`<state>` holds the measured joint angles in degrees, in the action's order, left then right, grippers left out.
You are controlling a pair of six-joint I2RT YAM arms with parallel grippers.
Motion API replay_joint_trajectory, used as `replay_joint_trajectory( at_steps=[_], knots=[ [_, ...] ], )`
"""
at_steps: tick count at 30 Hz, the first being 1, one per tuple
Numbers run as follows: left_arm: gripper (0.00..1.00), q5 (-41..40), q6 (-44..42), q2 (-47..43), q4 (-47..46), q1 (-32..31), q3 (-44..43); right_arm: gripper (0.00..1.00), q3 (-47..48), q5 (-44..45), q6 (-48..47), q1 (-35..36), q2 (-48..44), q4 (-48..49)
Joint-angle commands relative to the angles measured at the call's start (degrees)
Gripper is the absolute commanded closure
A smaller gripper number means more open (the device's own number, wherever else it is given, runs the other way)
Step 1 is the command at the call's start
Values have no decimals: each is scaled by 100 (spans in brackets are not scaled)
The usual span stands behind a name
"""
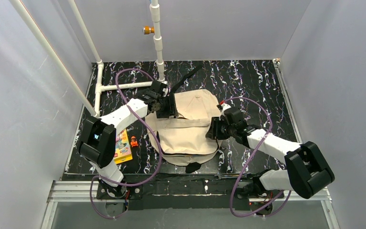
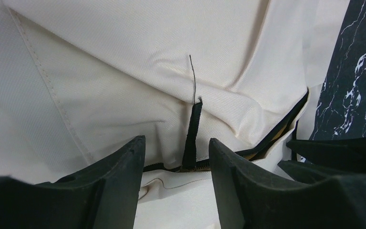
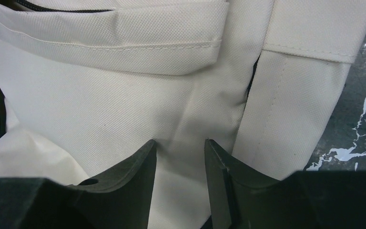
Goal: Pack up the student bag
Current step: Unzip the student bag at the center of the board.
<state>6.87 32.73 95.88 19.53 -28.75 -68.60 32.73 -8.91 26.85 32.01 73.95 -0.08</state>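
The student bag (image 1: 188,129), beige with black zips, lies flat in the middle of the mat. My left gripper (image 1: 169,106) is over its upper left part. In the left wrist view the gripper (image 2: 177,143) is open, and the black zip pull strap (image 2: 192,136) stands between the fingers without touching them, on the black zip line (image 2: 267,145). My right gripper (image 1: 214,129) is at the bag's right side. In the right wrist view it (image 3: 180,143) is open over the beige fabric (image 3: 124,105).
A yellow book (image 1: 122,145) and a small orange figure (image 1: 134,141) lie on the mat left of the bag, beside the left arm. A white pipe frame (image 1: 124,87) stands at the back left. A black strap (image 1: 187,78) trails behind the bag.
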Motion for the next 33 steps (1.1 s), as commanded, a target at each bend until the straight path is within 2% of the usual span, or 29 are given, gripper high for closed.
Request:
replay_joint_trajectory(
  at_steps=[1,4,7,11,12,13,17,25,33],
  knots=[
    [53,6,-127,-141,84,-43,36,51,-44,116,-14,12,-69,205],
    [59,235,-19,79,-19,-49,-33,52,-103,43,28,7,39,315],
    [71,164,-50,175,4,-86,-106,55,-207,42,130,7,82,382],
    [85,-247,-174,18,293,-89,-190,71,-628,267,545,7,-126,496],
    [90,-384,-224,-9,368,-87,-227,76,-733,357,671,7,-176,518],
    [100,-519,-277,-23,462,-87,-279,81,-849,428,795,7,-205,566],
    [100,-1341,-350,-96,814,-78,-442,98,-1114,568,1229,7,-215,572],
    [100,-2529,-136,-737,829,-58,52,99,-1481,1118,2090,-25,73,444],
    [100,-2707,-87,-924,1021,142,330,99,-1667,1275,2522,-84,305,495]
  ],
)
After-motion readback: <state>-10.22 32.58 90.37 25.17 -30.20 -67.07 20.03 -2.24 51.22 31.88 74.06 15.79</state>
